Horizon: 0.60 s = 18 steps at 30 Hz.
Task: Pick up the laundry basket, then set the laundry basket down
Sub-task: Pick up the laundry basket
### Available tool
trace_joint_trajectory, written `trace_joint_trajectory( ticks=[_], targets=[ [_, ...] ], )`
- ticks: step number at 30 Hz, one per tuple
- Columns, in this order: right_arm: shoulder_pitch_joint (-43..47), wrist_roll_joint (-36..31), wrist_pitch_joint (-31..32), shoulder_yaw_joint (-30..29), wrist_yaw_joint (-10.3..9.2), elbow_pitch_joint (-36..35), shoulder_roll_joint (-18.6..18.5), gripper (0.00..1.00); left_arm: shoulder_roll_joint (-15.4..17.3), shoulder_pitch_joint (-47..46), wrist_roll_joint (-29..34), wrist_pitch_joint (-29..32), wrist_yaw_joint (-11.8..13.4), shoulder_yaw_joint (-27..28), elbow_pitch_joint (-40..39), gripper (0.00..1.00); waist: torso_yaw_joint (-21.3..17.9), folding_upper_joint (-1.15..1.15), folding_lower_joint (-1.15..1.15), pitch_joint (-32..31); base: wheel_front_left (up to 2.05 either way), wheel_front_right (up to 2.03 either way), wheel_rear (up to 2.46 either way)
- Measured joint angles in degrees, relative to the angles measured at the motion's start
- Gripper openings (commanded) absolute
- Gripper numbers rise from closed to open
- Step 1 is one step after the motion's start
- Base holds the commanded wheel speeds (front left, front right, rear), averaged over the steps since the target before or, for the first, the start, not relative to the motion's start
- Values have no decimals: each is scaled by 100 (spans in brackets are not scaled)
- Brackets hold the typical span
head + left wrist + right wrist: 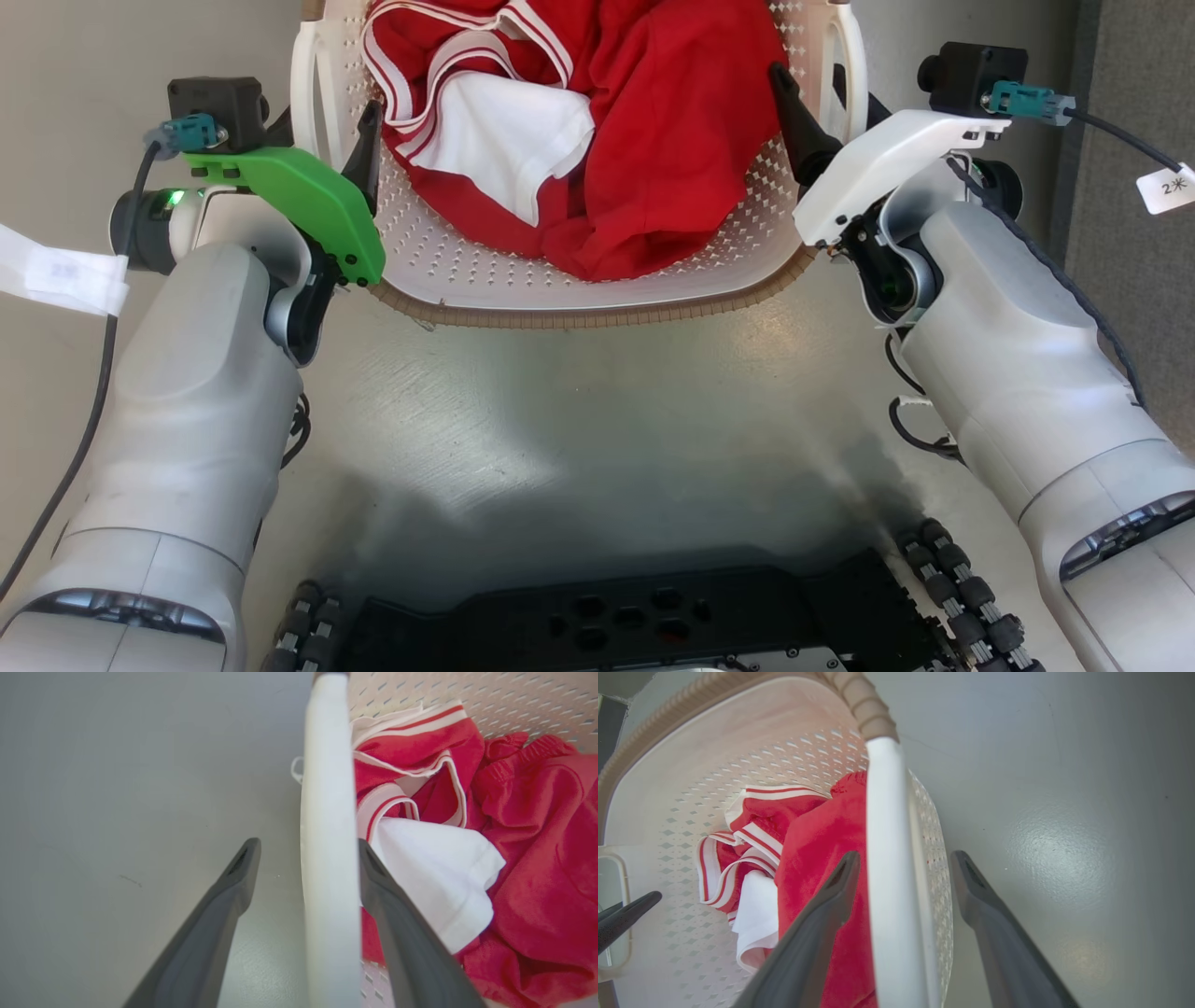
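The laundry basket (560, 280), cream and perforated with a brown woven-look rim (579, 317), lies at the top of the head view with red clothes (672, 140) and a white garment (513, 140) inside. My left gripper (322, 140) is open and straddles the white left handle (327, 812); the inner finger (373, 872) touches the handle, the outer one stands apart. My right gripper (826, 112) is open astride the right handle (887, 858), one finger (845, 877) inside over the red cloth, the other outside. Whether the basket rests on the floor I cannot tell.
Grey glossy floor (597, 420) spreads between the basket and my black wheeled base (635, 625). A darker grey strip (1130, 93) runs along the right edge. A cable with a white tag (1167, 187) hangs off the right wrist. The left gripper's fingertips (626, 914) show across the basket.
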Motion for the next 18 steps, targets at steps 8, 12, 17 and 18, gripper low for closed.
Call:
trace_joint_trajectory(
  ticks=[8, 12, 17, 18],
  targets=[
    [-90, 237, -8, 236, -32, 62, 2, 51, 2, -122, -165, -1, 0, -133, 158, 80, -40, 0, 0, 31, 0, 0, 0],
    [-94, 326, -49, 337, -44, 111, 1, 0, 2, -131, -218, -8, -1, -169, 194, 0, -49, 0, 0, 32, 0, 0, 0],
    [-119, 425, -52, 474, -100, 178, 1, 0, -25, -197, -331, -18, -9, -225, 245, 0, -55, 0, 0, 11, 0, 0, 0],
    [-122, 454, -52, 495, -100, 189, 3, 0, -25, -209, -353, -18, -9, -245, 271, 0, -56, 0, 0, 4, 0, 0, 0]
  ],
)
